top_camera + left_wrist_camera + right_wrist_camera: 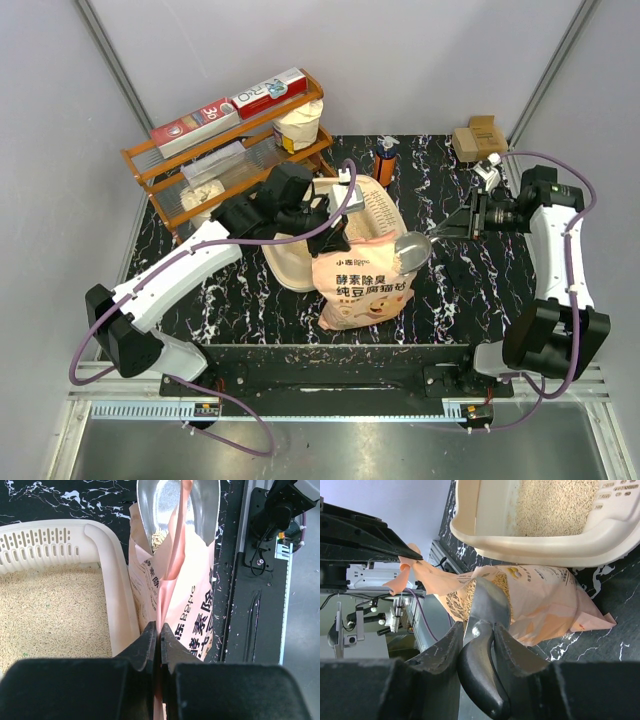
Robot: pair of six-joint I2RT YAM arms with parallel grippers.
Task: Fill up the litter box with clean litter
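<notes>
From above, the left arm's wrist covers much of the litter box (pixel 285 270), so only its near-left corner and slotted far end show. The left tool (pixel 160 630) cannot be made out from above. Its own camera shows the jaws pressed together on the thin top edge of the peach-orange bag (pixel 362 290). The bag's lower part is cut off by the tool body in that view. How much clean litter (pixel 50 610) the scoop (pixel 412 247) holds is hard to tell. Only a small patch of granules shows in its metal bowl, which sits in the bag's open mouth. The rest of the litter lies as a pale layer across the box floor. The left arm reaches diagonally from its base at the near left to the middle of the bench (pixel 470 290). The right arm folds back on itself at the right, and its wrist points left. The right tool (pixel 478 630) is clamped on the scoop's metal handle. The bag stands upright against the box's near rim, touching it. An orange rack (pixel 133 158) crowds the far left corner close behind the box. A bottle (pixel 385 162) and a cardboard box (pixel 478 135) sit at the far edge. Bare marbled bench lies between the bag and the right arm.
</notes>
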